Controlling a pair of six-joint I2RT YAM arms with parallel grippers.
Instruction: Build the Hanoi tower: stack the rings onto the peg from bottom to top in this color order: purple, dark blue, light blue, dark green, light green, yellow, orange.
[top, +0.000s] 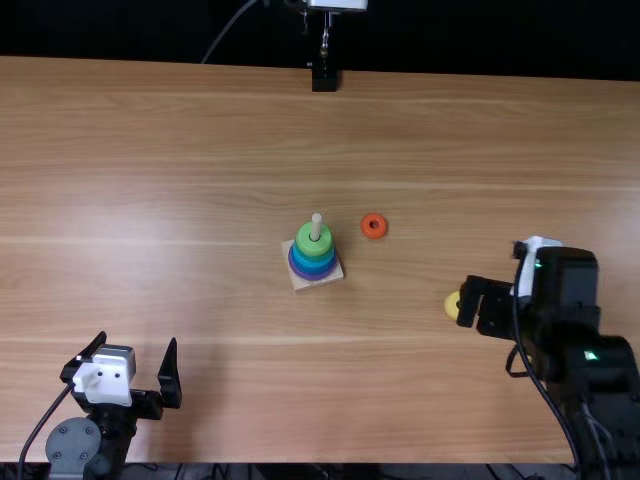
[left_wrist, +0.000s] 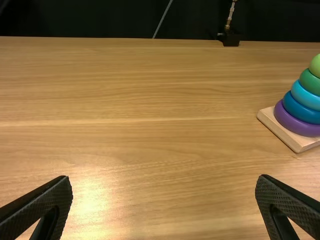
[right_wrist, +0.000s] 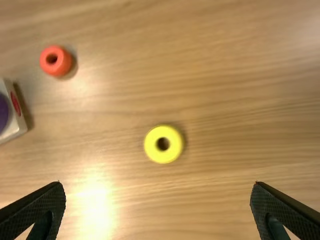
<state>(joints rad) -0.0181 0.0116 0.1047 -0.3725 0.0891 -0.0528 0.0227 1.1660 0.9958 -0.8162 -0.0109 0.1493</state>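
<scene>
Five rings sit on the peg (top: 316, 227) of the wooden base (top: 304, 283): purple (left_wrist: 297, 123), dark blue (left_wrist: 302, 108), light blue (left_wrist: 306, 95), dark green (left_wrist: 311, 82) and light green (left_wrist: 315, 65) on top. The yellow ring (top: 452, 305) lies flat on the table, partly covered by my right gripper (top: 480, 304) in the top view. My right gripper (right_wrist: 157, 186) is open above the yellow ring (right_wrist: 163, 144). The orange ring (top: 374, 226) lies right of the base. My left gripper (top: 137, 342) stands open at the near left; its spread fingers (left_wrist: 37, 205) hold nothing (left_wrist: 164, 182).
A black stand (top: 325, 78) with a metal rod is at the table's far edge. The wooden table (top: 180, 190) stretches around the tower, with free room between it and my left arm.
</scene>
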